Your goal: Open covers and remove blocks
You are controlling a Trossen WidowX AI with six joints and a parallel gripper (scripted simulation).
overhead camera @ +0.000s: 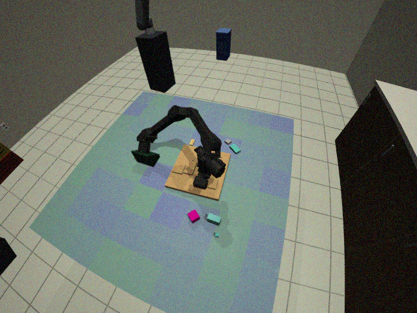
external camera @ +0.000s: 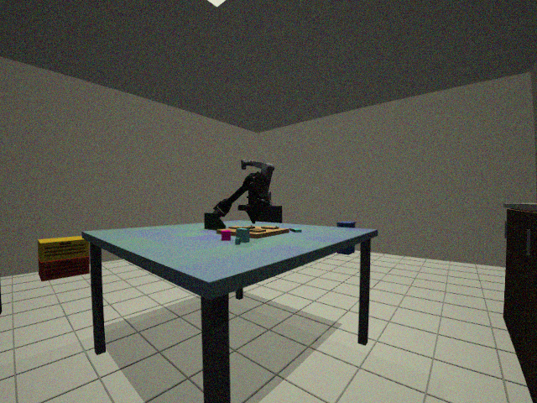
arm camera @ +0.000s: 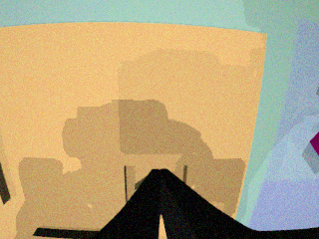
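The wooden puzzle board (overhead camera: 188,190) (external camera: 277,232) (arm camera: 45,75) lies under the hand. My gripper (external camera: 253,222) (arm camera: 159,175) is shut and empty, pointing down low over the board. Thin dark slots (arm camera: 126,184) (arm camera: 185,174) flank the fingertips in the wrist view. The hand hides part of the board in the top view, and cover positions are hard to tell. Off the board lie a magenta block (overhead camera: 193,216) (external camera: 226,235) (arm camera: 315,142), a teal block (overhead camera: 214,218) (external camera: 242,235) and a tiny teal block (overhead camera: 216,235) (external camera: 237,241).
Beyond the board's far edge in the top view lie a flat teal piece (overhead camera: 234,148) (external camera: 296,230), a small grey piece (overhead camera: 228,141) and a pale orange piece (overhead camera: 191,142). The arm's base (overhead camera: 145,158) (external camera: 213,220) stands left of the board.
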